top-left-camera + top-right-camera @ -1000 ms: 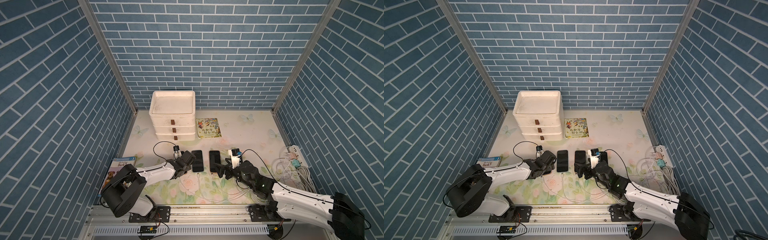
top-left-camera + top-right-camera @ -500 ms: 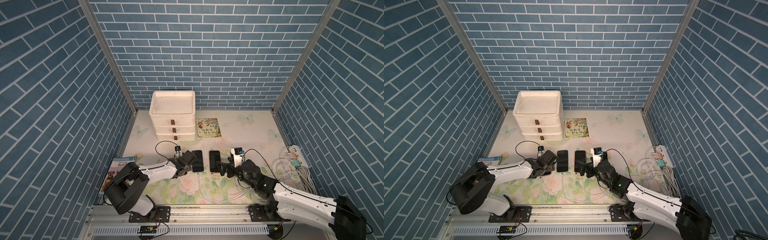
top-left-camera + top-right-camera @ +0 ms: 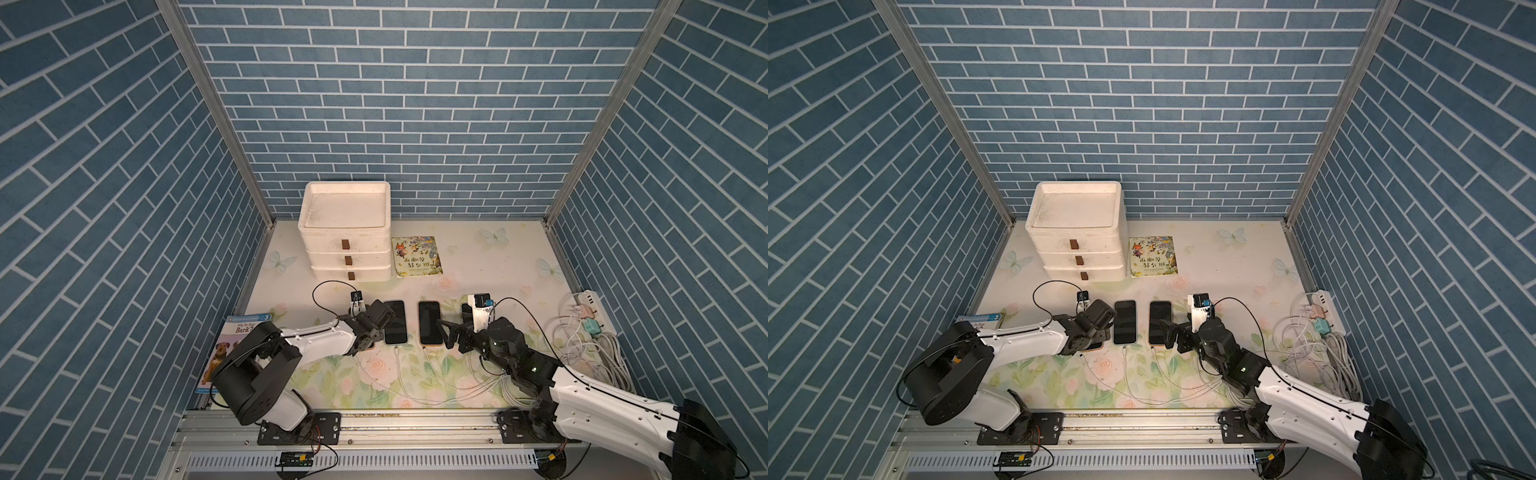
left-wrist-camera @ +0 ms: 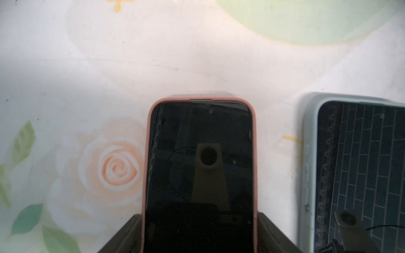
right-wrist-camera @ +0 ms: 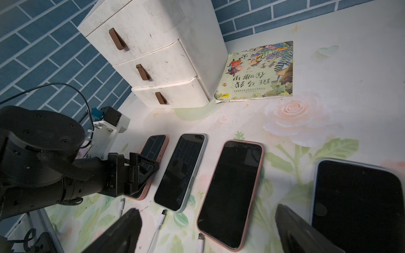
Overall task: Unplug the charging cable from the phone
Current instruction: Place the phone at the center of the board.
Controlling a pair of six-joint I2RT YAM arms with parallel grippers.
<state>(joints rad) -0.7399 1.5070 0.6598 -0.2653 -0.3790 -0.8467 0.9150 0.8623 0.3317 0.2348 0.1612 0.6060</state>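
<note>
Several dark-screened phones lie side by side. My left gripper [image 4: 199, 216] has its jaws wide, one finger [image 4: 125, 236] at each long edge of the leftmost, pink-cased phone [image 4: 199, 157]; in both top views the gripper [image 3: 376, 328] [image 3: 1096, 328] covers most of that phone. White charging cable plugs [image 5: 122, 202] [image 5: 161, 215] [image 5: 199, 239] lie on the mat just clear of the bottom ends of the first three phones [image 5: 183, 170] [image 5: 232, 192]. My right gripper [image 5: 206, 208] [image 3: 451, 334] hovers open beside the third phone with nothing held. The fourth phone's [image 5: 355, 203] bottom end is hidden.
A white three-drawer unit [image 3: 347, 232] and a picture book [image 3: 417, 256] sit at the back. A second book [image 3: 232, 345] lies by the left wall. A power strip [image 3: 590, 309] with coiled white cables [image 3: 590, 357] is at the right wall.
My right gripper has drifted slightly toward the back and right. The left arm has stayed over the leftmost phone.
</note>
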